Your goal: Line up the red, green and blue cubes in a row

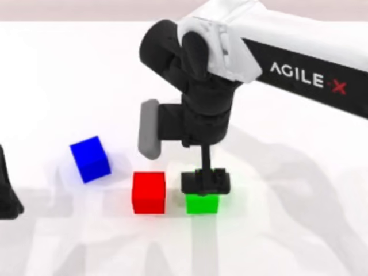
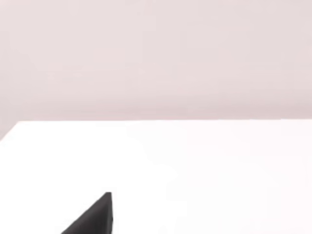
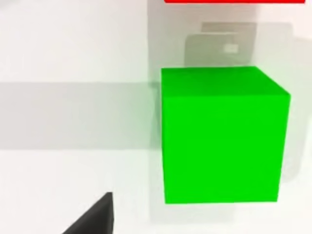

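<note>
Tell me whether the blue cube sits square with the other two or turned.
Turned. In the top view the blue cube sits rotated, while the red cube and green cube sit square.

A plain white table (image 1: pixel 299 230) carries three cubes toward its near edge. The red cube (image 1: pixel 149 192) and green cube (image 1: pixel 202 203) sit side by side, a small gap between them. The blue cube (image 1: pixel 90 159) lies left of the red, turned askew, slightly farther from the near edge
</note>
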### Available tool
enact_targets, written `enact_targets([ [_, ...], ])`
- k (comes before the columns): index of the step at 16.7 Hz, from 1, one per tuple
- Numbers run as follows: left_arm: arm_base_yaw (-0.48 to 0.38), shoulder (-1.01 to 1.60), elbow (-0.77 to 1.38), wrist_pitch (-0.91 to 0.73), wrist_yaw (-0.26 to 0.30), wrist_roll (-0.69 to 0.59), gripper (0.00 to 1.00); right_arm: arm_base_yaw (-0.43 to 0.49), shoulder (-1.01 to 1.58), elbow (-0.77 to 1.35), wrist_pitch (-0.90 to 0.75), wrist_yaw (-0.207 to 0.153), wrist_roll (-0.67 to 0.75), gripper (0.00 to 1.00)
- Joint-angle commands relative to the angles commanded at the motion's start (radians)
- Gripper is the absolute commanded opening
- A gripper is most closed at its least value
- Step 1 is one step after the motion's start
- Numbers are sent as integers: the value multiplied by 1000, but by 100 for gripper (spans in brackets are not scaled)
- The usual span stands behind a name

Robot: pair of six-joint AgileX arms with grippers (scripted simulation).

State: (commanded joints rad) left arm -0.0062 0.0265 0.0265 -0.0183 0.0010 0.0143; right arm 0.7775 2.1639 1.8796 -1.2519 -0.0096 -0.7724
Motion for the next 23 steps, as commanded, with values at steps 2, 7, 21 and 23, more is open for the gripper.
enact_targets([
  [2,-13,63,63,-43,1,33,100,-36,-72,-58,56,-6,26,100],
  [7,-65,387,342,-244,1,183,100,-183,-437,-347,284,-31,146,100],
  [21,-249,1710,1285,-971,-2,712,100,-679,-1867,-1609,1059,-25,657,100],
  [23,-266,1819,1377,-1034,-1,762,100,-718,-1997,-1728,1139,-12,706,100],
])
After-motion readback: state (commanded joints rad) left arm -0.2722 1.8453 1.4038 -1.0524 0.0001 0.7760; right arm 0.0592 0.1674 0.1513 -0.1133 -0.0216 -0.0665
